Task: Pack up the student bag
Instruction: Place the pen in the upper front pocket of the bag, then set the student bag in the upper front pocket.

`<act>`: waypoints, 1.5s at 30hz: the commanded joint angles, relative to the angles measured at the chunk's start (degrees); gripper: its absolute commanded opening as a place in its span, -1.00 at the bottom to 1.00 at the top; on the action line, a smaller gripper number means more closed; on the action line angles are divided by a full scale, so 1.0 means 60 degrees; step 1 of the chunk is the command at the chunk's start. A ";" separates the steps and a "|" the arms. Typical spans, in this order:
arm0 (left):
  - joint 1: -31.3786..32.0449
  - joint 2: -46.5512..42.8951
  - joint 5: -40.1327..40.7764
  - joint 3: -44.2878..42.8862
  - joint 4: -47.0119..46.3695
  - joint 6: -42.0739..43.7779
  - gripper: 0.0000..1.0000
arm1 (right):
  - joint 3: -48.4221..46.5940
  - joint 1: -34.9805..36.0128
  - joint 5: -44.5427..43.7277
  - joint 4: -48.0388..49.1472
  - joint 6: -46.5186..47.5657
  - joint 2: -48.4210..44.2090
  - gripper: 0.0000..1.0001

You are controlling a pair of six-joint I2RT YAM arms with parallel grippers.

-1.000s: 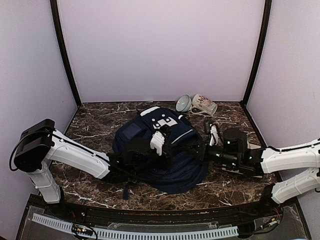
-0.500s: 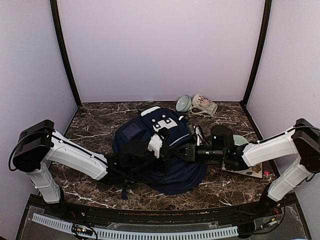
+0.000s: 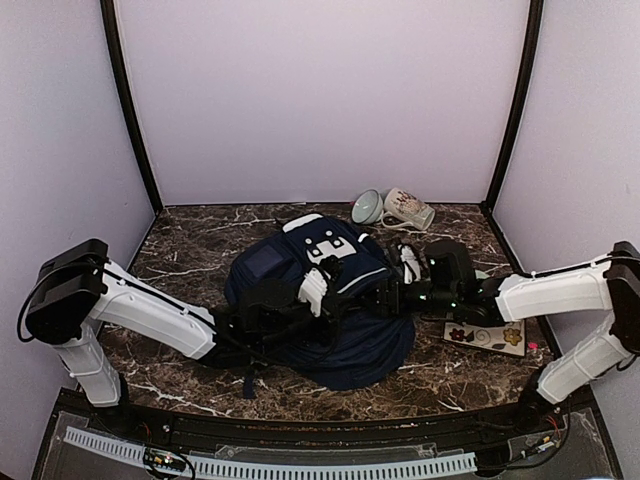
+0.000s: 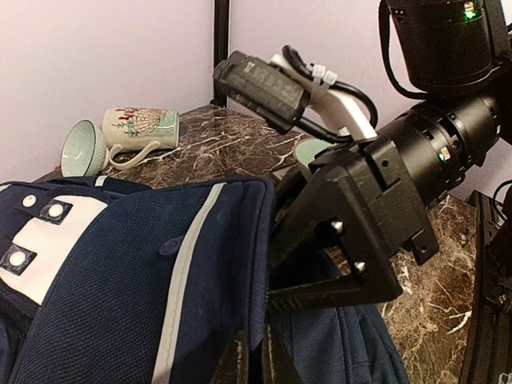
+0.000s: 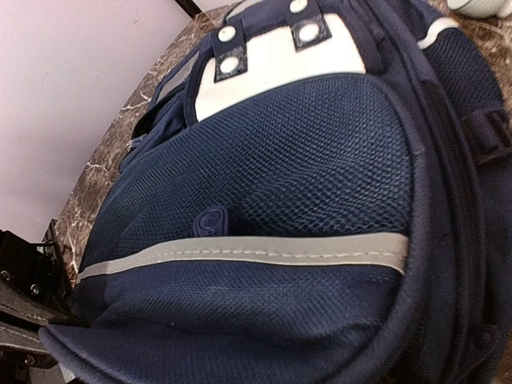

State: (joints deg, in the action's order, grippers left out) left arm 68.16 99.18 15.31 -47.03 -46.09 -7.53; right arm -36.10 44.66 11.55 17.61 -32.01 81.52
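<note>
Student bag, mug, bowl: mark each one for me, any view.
student bag [image 5: 304, 136], right wrist view, on the navy mesh front panel.
mug [image 4: 148, 122], left wrist view, on its printed side.
bowl [image 3: 366, 207], top external view, on its pale body.

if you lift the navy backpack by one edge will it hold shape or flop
Probably floppy: the backpack is soft fabric, slumped on the table. Its mesh front should grip rather than slip. Pushed, it likely bunches, not rolls.
</note>
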 commanded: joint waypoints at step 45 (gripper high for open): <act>0.0154 -0.2546 0.0824 -0.0713 0.6281 0.0808 0.83 | 0.0642 0.1277 -0.1991 -0.3237 0.0378 -0.4516 0.44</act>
State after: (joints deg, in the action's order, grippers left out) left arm 68.82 88.92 14.00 -54.70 -14.83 -3.60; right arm -30.22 50.61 1.63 -3.25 -28.99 53.67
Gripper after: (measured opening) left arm 0.920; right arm 0.720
